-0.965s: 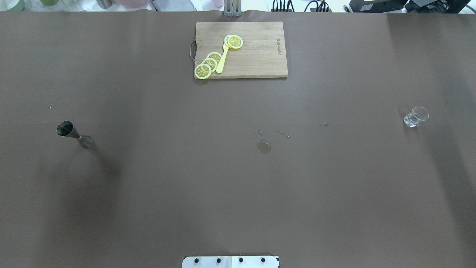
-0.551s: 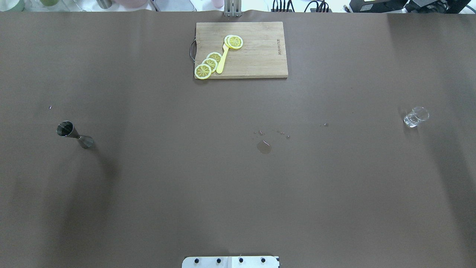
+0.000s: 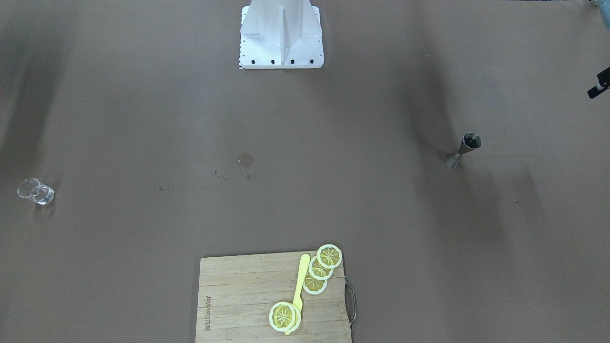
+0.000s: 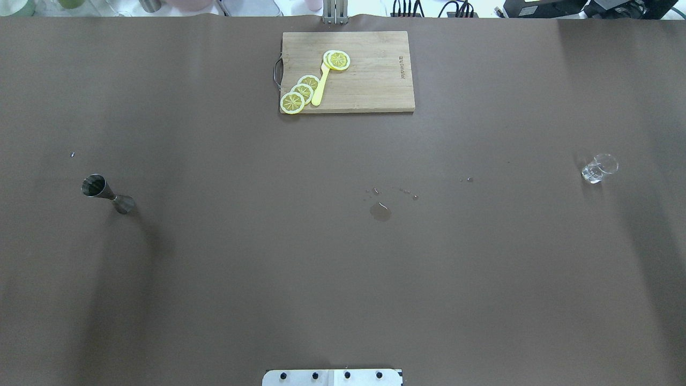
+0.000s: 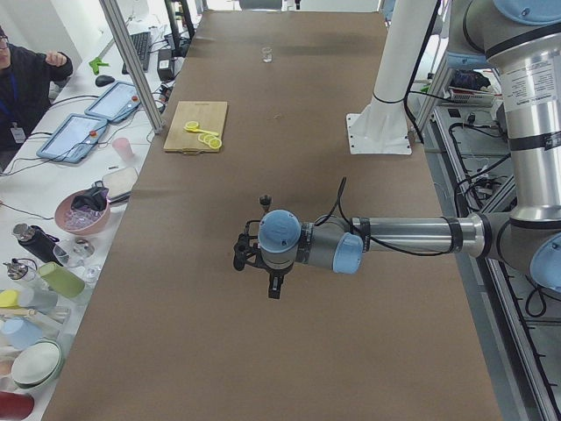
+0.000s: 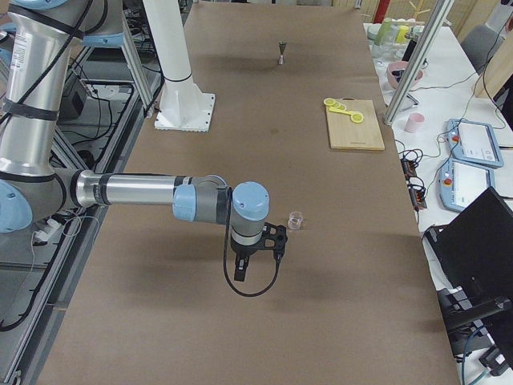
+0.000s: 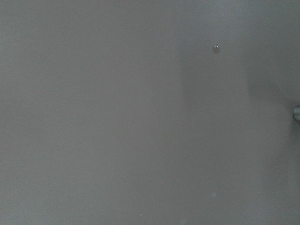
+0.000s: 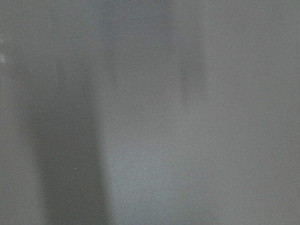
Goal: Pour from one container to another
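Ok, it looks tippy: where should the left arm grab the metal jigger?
Grip the jigger at its narrow waist, coming in level from the robot's side. It stands upright and both cones flare from there, so the grip shouldn't slide.

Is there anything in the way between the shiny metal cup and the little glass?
Nothing solid. Between the metal jigger and the glass lie only a small puddle and some drops. The cutting board sits farther off, outside that path.

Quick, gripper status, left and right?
Left gripper: cannot tell open or shut; the jigger stands alone.
Right gripper: cannot tell open or shut; the glass stands alone.
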You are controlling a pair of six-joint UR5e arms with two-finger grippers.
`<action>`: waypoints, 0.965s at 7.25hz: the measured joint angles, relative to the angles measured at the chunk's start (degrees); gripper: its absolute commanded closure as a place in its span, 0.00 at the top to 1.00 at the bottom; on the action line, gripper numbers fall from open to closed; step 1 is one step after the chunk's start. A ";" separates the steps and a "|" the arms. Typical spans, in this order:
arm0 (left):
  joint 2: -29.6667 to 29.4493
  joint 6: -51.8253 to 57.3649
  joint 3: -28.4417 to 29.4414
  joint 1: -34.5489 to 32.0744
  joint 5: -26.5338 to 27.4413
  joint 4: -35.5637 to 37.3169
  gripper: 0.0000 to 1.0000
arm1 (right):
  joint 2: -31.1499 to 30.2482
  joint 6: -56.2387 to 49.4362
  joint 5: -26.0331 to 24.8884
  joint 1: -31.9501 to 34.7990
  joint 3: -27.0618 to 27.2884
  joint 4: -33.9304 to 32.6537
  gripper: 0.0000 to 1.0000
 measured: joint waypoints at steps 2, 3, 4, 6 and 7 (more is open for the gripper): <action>0.11 0.09 0.22 -0.67 0.20 0.20 1.00 | 0.27 0.05 -0.55 -0.01 -0.13 0.24 1.00; 0.18 0.09 0.19 -0.73 0.12 0.43 1.00 | 0.47 0.04 -0.73 -0.02 -0.16 0.49 1.00; 0.28 0.07 0.25 -0.74 0.02 0.87 1.00 | 0.60 -0.03 -0.80 -0.02 0.06 0.63 1.00; 0.32 0.11 0.57 -0.48 0.17 1.37 1.00 | 0.64 -0.08 -0.83 0.07 0.36 0.71 1.00; 0.33 0.11 0.73 -0.46 0.21 1.44 1.00 | 0.60 -0.08 -0.83 0.18 0.39 0.72 1.00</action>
